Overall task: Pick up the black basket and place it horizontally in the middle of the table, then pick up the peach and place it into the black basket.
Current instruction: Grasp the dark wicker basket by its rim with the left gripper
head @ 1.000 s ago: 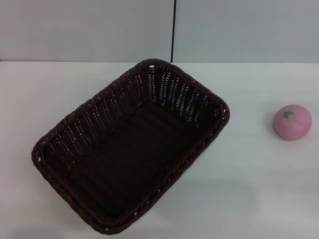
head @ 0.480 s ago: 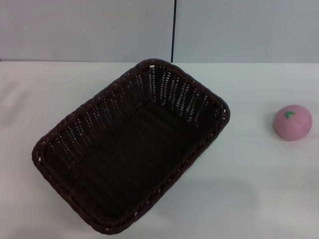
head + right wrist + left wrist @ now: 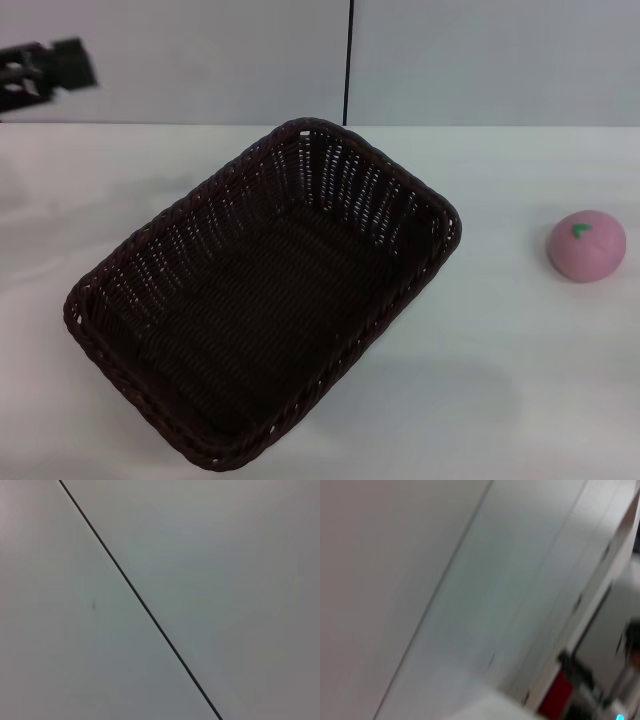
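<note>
The black basket (image 3: 265,300) lies empty on the white table (image 3: 500,380), left of centre, turned diagonally with one corner toward the back wall. The peach (image 3: 586,245) sits on the table at the right, well apart from the basket, its green leaf mark up. My left gripper (image 3: 40,72) shows at the far upper left of the head view, high above the table and away from the basket. My right gripper is out of view. My right wrist view shows only wall panels.
A grey wall with a dark vertical seam (image 3: 348,60) stands behind the table. Bare tabletop lies between the basket and the peach and along the front right.
My left gripper has come into the head view at the upper left; earlier only its shadow moved on the table. The basket and peach have not moved.
</note>
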Available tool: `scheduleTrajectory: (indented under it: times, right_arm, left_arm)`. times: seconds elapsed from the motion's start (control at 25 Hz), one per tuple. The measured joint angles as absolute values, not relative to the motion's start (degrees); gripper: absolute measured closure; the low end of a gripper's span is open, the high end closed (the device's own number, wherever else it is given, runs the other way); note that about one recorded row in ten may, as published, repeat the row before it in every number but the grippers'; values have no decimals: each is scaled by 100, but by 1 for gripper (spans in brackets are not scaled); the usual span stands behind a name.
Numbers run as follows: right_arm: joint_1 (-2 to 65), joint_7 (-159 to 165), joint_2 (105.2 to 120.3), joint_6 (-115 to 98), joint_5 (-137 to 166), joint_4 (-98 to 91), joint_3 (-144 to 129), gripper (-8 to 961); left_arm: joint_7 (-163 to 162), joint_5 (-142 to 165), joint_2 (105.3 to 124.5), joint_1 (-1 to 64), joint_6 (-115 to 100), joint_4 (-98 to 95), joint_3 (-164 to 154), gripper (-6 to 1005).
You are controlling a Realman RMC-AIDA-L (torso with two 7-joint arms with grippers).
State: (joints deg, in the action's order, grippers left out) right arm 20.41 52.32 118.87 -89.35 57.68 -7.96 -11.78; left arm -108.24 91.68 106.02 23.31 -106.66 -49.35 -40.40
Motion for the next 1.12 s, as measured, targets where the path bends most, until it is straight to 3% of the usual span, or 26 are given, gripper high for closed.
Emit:
scheduleTrajectory:
  times: [0.24,0.32,0.44,0.56,0.84,1.12]
  right_arm:
    - [2005,5235,11890,-8948,5775,-747,-1177,461]
    - [1994,5237,11892,-8943,5775,-728,-1179,461]
    - [1984,5236,11892,-8937,5775,-679,-1164,461]
    - [1981,5234,11892,-8936,5774,-659,-1144,461]
    - [1934,5227,11892,-8931,5755,-596,-1122,460]
    - [1909,5225,11891,-8929,5751,-587,-1124,460]
  left_arm:
    - [-11602,10941,10943,2773,-10327,-6484,-4049,392]
    - [-11602,10941,10943,2773,-10327,-6484,-4049,393]
    - [-12026,12211,11193,3067,-10097,-7129,-4097,393]
    - [-12091,12556,11269,3169,-10083,-7181,-4099,392]
    - [-12114,13572,11742,3437,-9942,-7307,-4266,392]
    - [-12333,13743,11790,3350,-9602,-7315,-4896,393]
